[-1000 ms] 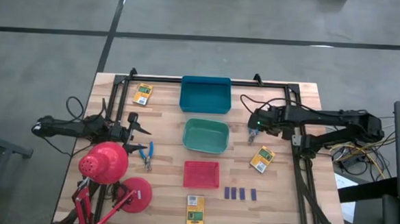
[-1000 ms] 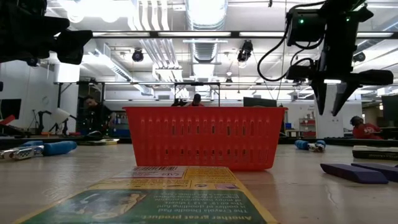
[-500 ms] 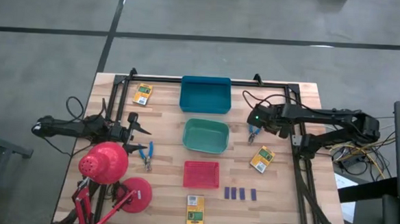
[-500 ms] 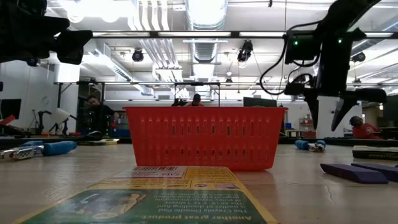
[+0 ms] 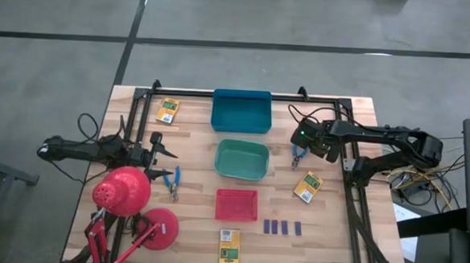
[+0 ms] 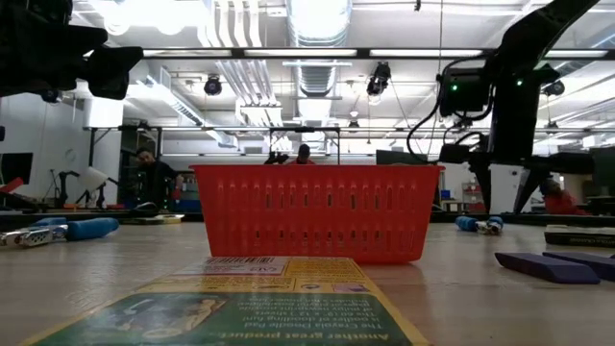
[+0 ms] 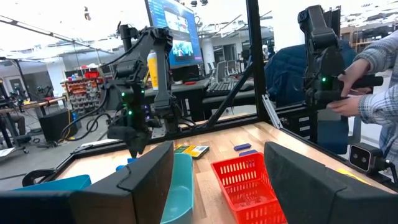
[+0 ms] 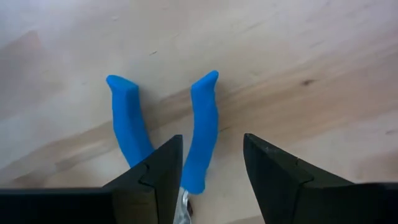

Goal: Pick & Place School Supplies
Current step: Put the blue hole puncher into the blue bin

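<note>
Pliers (image 8: pixel 199 134) are seen lying flat on the table (image 5: pixel 326 233) directly under the right gripper (image 8: pixel 211 165), whose fingers (image 8: pixel 155 171) are parted and lowered over them, one blue handle lying between the fingertips and the other outside; no grip is shown. From above, this pair (image 5: pixel 297 156) is placed just right of the green tray (image 5: pixel 241 159), with the right gripper (image 5: pixel 300 145) above it. Nearest the table's front edge a box (image 5: pixel 229 246) is laid, with four dark blocks (image 5: pixel 282 227) to its right and the red tray (image 5: pixel 237 205) just behind it. A second box (image 5: pixel 308 187) is found right of the red tray, near the right-hand pliers. A second pair of pliers (image 5: pixel 173 183) rests at the left, beside the red lamp (image 5: pixel 121 192) and close to the left gripper (image 5: pixel 162 161), which is held part open and empty. Farthest back, the blue tray (image 5: pixel 241 112) is set, with a third box (image 5: pixel 167 111) to its left. A person's hand (image 7: pixel 348 87) is visible beyond the table.
</note>
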{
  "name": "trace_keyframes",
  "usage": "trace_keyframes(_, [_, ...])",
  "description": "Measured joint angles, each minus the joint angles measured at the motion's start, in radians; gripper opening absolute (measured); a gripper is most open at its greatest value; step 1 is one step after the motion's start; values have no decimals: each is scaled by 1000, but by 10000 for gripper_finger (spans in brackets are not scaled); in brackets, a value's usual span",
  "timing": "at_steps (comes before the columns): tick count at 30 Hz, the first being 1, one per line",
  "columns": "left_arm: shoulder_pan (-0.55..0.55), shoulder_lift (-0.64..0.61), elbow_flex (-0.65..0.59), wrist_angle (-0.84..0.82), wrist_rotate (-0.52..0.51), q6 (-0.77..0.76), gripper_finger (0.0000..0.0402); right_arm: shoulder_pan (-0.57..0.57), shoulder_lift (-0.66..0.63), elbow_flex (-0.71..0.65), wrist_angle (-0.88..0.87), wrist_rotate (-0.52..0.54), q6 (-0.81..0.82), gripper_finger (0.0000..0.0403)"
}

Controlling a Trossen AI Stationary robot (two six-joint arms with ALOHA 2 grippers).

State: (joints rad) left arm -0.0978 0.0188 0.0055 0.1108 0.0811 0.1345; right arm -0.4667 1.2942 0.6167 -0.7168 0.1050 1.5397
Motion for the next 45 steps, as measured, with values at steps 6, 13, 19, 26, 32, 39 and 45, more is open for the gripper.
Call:
trace_keyframes(6, [0, 0, 0, 0, 0, 0, 256, -13, 82, 0, 54, -1, -36, 161])
trace_keyframes(13, [0, 0, 0, 0, 0, 0, 256, -13, 133, 14, 45, -9, -44, 137])
trace_keyframes(19, [0, 0, 0, 0, 0, 0, 256, -12, 121, 12, 44, -1, -106, 107])
trace_keyframes(26, [0, 0, 0, 0, 0, 0, 256, -11, 122, 11, 51, 3, -160, 55])
trace_keyframes(32, [0, 0, 0, 0, 0, 0, 256, -11, 121, 11, 51, 3, -183, 43])
trace_keyframes(39, [0, 0, 0, 0, 0, 0, 256, -11, 121, 11, 51, 3, -185, 52])
trace_keyframes(45, [0, 0, 0, 0, 0, 0, 256, -11, 102, 39, 54, 10, -220, 50])
